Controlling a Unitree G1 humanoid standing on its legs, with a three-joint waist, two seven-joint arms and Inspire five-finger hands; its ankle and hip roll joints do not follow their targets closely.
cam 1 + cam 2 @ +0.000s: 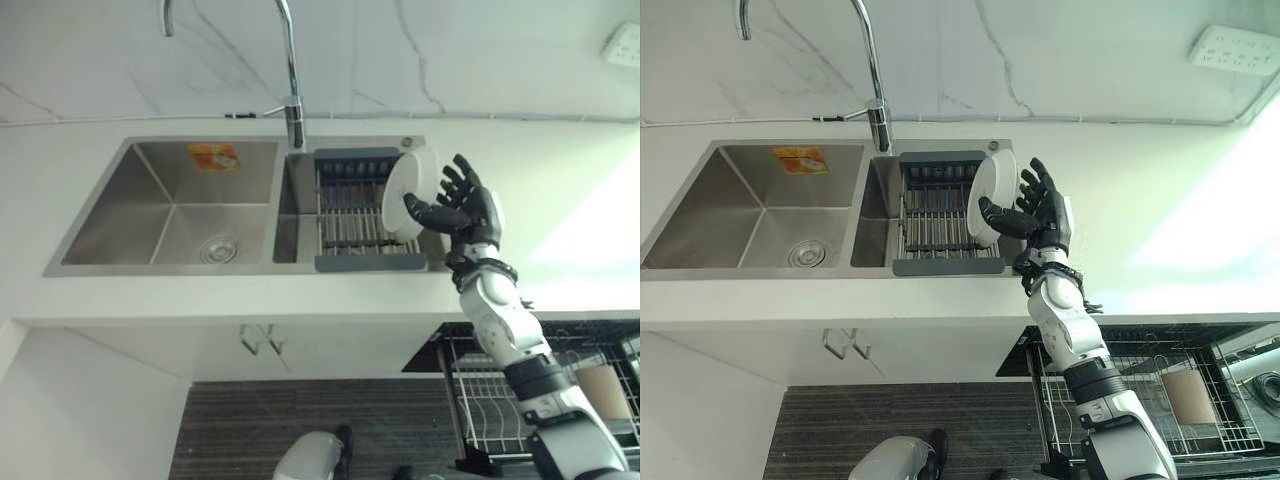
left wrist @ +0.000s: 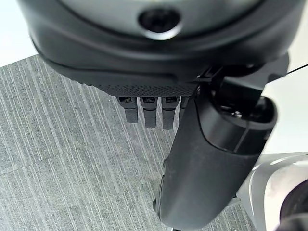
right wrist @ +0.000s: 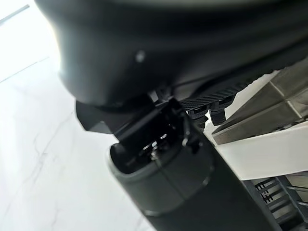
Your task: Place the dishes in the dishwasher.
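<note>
Dishwasher rack (image 1: pixel 1200 420) holds cup (image 1: pixel 1188 396) (plate (image 1: pixel 408 192) in drainer (image 1: pixel 352 210)).

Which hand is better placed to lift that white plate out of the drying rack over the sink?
The right hand: it is open right beside the white plate standing in the drying rack. The left hand hangs low over the floor.

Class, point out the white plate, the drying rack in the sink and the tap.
white plate (image 1: pixel 404 188), left eye view, on its face.
drying rack (image 1: pixel 350 215), left eye view, on its bars.
tap (image 1: pixel 292 70), left eye view, on its upright pipe.
</note>
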